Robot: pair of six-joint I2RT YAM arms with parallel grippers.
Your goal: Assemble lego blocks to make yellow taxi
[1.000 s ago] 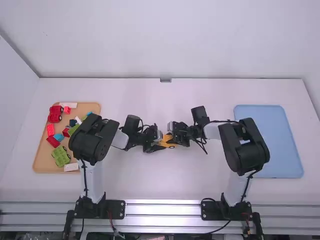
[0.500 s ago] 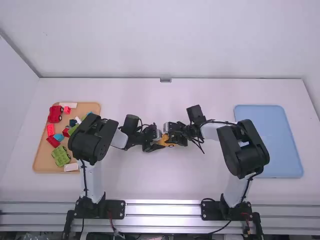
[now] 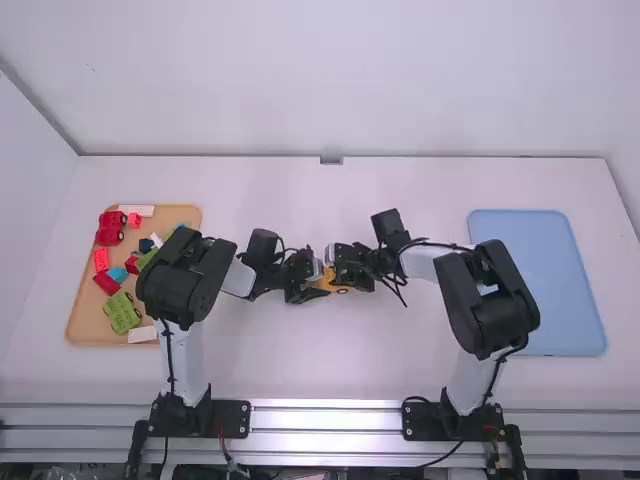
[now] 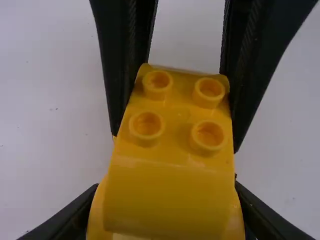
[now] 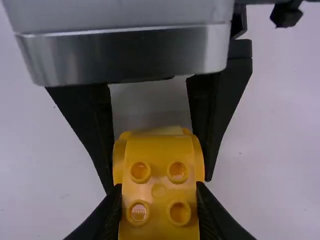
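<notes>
Above the white table (image 3: pixel 300 360), midway between the two arms, the left gripper (image 3: pixel 318 284) and right gripper (image 3: pixel 345 276) hold opposite ends of a yellow studded toy car (image 4: pixel 170 190), each with fingers closed against its sides. Low on it, seemingly, is a dark wheel (image 3: pixel 343 292).

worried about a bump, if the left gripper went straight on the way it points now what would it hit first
Beyond the yellow build it grips, the left gripper would most likely meet the right gripper, closed on the build's other end, though depth is hard to judge.
</notes>
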